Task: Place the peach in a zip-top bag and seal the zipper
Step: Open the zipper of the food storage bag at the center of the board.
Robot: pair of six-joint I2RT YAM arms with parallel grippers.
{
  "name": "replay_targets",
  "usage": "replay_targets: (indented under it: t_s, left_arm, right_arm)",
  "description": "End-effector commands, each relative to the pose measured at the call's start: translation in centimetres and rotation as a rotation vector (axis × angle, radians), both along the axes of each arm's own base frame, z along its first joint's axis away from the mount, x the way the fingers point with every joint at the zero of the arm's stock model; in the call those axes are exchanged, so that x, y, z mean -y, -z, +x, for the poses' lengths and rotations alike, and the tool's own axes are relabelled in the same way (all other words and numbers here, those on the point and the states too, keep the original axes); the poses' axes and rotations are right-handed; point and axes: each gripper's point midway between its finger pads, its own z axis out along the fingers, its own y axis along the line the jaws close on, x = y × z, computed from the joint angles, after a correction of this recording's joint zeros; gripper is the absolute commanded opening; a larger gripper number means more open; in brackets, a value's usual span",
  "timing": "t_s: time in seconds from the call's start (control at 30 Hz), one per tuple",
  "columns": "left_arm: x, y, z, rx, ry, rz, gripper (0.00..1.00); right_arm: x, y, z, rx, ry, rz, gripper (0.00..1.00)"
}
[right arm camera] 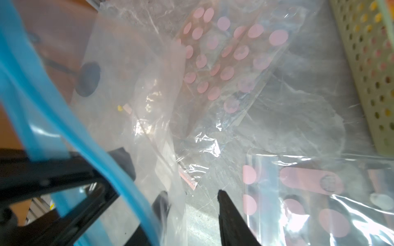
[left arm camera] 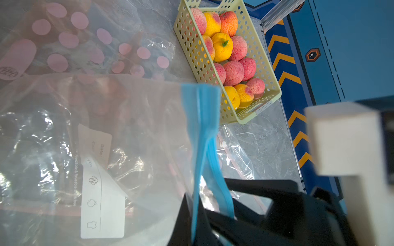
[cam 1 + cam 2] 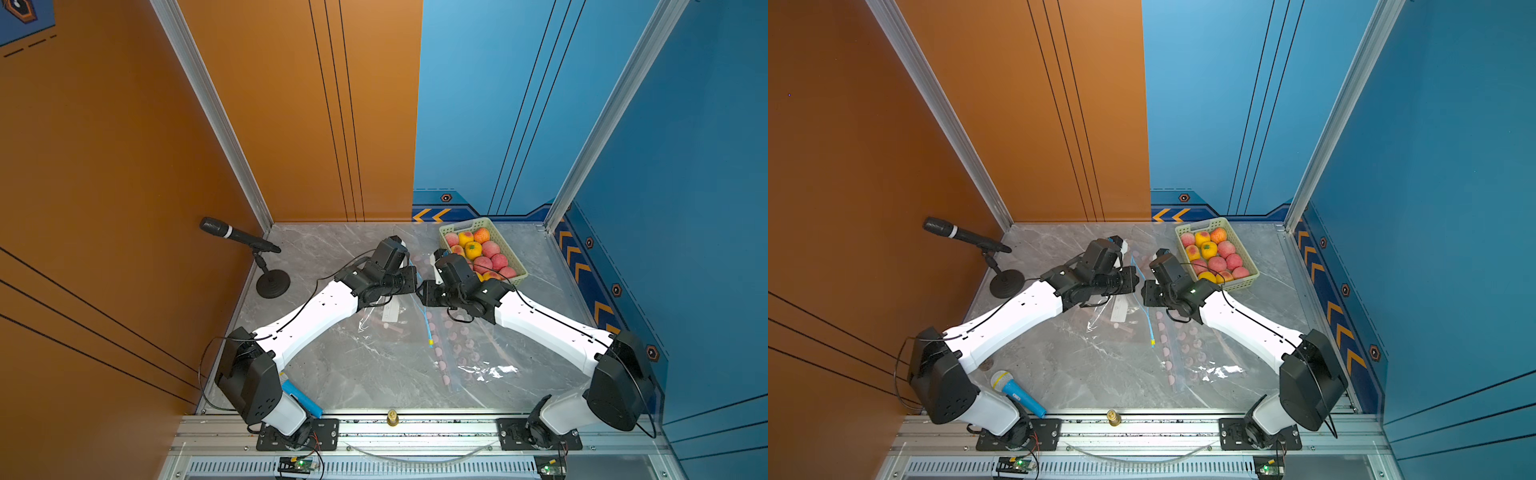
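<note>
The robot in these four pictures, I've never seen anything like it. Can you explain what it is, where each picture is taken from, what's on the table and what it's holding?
It is a pair of white-and-black robot arms, a left arm and a right arm, mounted at the near edge of a grey table. Two pictures look down from overhead. The two close-ups come from cameras on the arms' wrists.

On the table are a green basket of peaches, some pink-dotted bags and a black microphone on a stand. A blue toy microphone lies by the left arm's base.

The left gripper has its fingers shut on the blue zipper strip of a clear bag. The right gripper has its fingers apart beside that strip, not yet clamped.
</note>
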Motion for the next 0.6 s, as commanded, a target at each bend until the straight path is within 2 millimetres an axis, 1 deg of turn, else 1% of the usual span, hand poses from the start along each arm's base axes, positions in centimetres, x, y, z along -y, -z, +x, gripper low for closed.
replay_targets:
  t_s: [0.0, 0.07, 0.13, 0.23, 0.3, 0.37, 0.47, 0.53, 0.57]
  left_arm:
    - [-1.0, -1.5, 0.0, 0.043, -0.014, 0.054, 0.0]
    - [-0.7, -1.8, -0.1, 0.046, -0.005, 0.043, 0.0]
    - [-0.8, -2.3, -0.4, 0.048, -0.002, 0.041, 0.0]
    - [-2.2, -3.3, -0.7, 0.063, -0.016, 0.081, 0.0]
    - [-3.4, -4.3, -0.9, 0.082, -0.024, 0.099, 0.0]
    - [-4.3, -4.9, -1.2, 0.091, -0.02, 0.118, 0.0]
    - [-5.4, -4.8, -2.1, 0.07, 0.003, 0.167, 0.0]
    - [-5.8, -4.3, -2.8, 0.047, 0.025, 0.194, 0.0]
    - [-6.1, -4.1, -3.1, 0.036, 0.031, 0.206, 0.0]
  right_arm:
    - [-1.4, -0.5, -0.7, 0.025, -0.046, -0.01, 0.44]
    - [-1.6, -0.5, -0.7, 0.028, -0.039, -0.015, 0.45]
    - [-1.3, 0.2, -0.3, 0.014, -0.01, -0.024, 0.44]
    - [-0.2, 1.9, 0.1, -0.035, 0.035, -0.027, 0.42]
    - [0.4, 2.6, 0.3, -0.044, 0.049, -0.024, 0.42]
    - [1.3, 3.1, 0.4, -0.042, 0.063, -0.057, 0.43]
    - [2.9, 3.7, 1.0, -0.043, 0.093, -0.119, 0.43]
    - [2.8, 3.7, 0.9, -0.052, 0.085, -0.113, 0.43]
    - [3.7, 3.7, 1.7, -0.052, 0.109, -0.108, 0.43]
